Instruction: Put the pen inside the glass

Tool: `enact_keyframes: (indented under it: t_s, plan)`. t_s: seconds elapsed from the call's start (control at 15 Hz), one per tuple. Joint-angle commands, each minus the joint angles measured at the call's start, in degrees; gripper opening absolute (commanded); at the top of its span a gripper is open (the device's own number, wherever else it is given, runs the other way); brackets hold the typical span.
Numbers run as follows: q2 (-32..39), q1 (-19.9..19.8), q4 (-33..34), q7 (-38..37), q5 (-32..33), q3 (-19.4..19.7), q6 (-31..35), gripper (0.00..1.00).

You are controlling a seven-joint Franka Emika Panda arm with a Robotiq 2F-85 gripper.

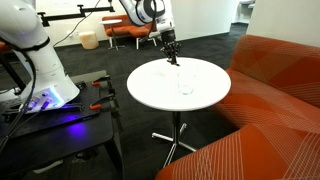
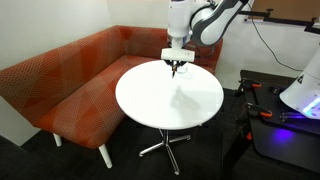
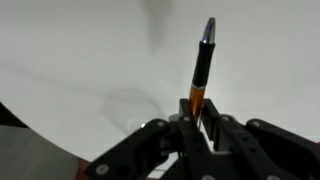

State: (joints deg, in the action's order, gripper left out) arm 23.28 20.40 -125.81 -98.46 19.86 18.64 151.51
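My gripper (image 3: 200, 122) is shut on the pen (image 3: 201, 70), an orange-brown stick with a dark end that points away from the jaws in the wrist view. In both exterior views the gripper (image 1: 172, 58) (image 2: 176, 69) hangs over the far part of the round white table (image 1: 150, 90) (image 2: 140, 95), with the pen hard to make out below it. The clear glass (image 1: 186, 83) stands upright on the table nearer the middle, a short way from the gripper. It shows only faintly in an exterior view (image 2: 181, 96) and in the wrist view.
An orange sofa (image 1: 280, 90) (image 2: 70, 80) wraps round one side of the table. A black cart (image 1: 50, 125) (image 2: 285, 125) carrying the robot base stands on the other side. The table rests on a single chrome leg (image 1: 175, 135).
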Motion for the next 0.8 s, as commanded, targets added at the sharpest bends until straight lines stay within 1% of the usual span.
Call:
enact_keyframes:
  t_s: [0.0,0.27,0.73]
  plan:
    - [-5.3,1.3,-2.0,-7.5,7.5,0.6,-5.9,0.04]
    - [-8.0,-0.4,-1.6,-15.0,14.8,-2.1,-11.6,0.04]
    - [-11.0,-4.6,-1.2,-29.0,24.6,-8.3,-20.1,0.04]
